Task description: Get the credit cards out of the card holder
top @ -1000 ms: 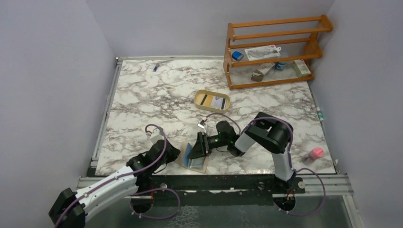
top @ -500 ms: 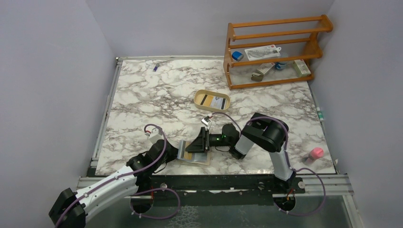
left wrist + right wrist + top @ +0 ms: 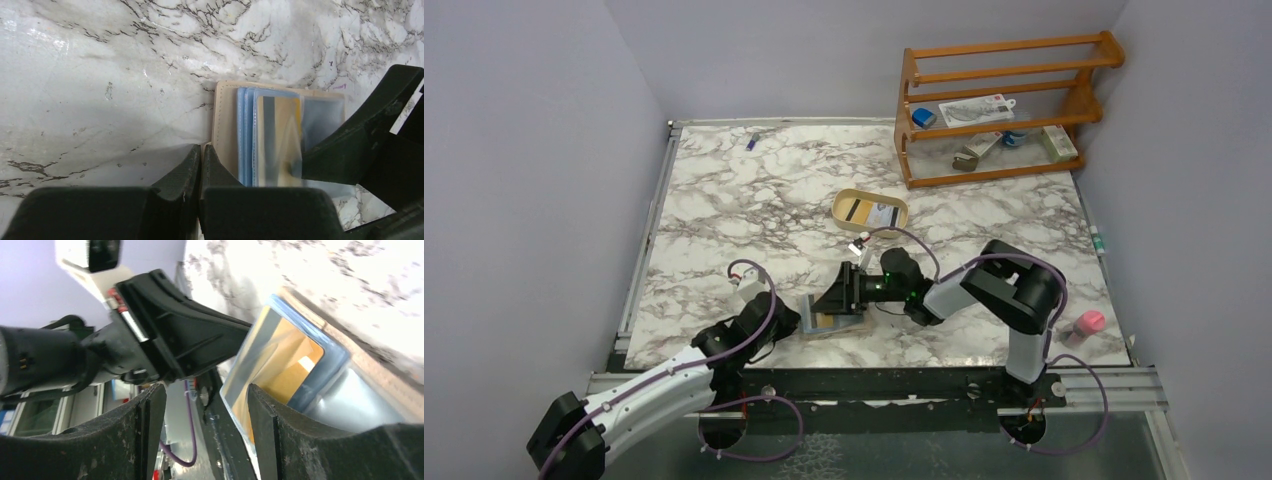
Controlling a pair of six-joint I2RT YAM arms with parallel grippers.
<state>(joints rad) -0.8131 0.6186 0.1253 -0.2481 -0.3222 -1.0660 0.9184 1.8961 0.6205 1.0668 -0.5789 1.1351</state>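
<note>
The tan card holder (image 3: 824, 323) (image 3: 226, 117) lies open near the table's front edge. Its pale blue sleeves (image 3: 246, 137) are fanned out. A yellowish credit card with a dark stripe (image 3: 280, 135) (image 3: 282, 357) sits in a clear sleeve. My left gripper (image 3: 792, 322) (image 3: 201, 149) is shut on the holder's left edge, with a sliver of tan between its tips. My right gripper (image 3: 842, 293) (image 3: 205, 402) hovers open over the right side of the holder. One of its fingers (image 3: 262, 410) lies against the clear sleeve, and nothing is between the jaws.
An oval tan tray (image 3: 844, 200) holding cards stands behind the holder. A wooden rack (image 3: 999, 100) with small items is at the back right. A pink object (image 3: 1088, 322) lies at the front right, and a small purple item (image 3: 752, 141) at the back left.
The raised flap and sleeves of the holder have come down flatter. My right gripper has shifted back and slightly up, still open. The left gripper has kept its grip.
</note>
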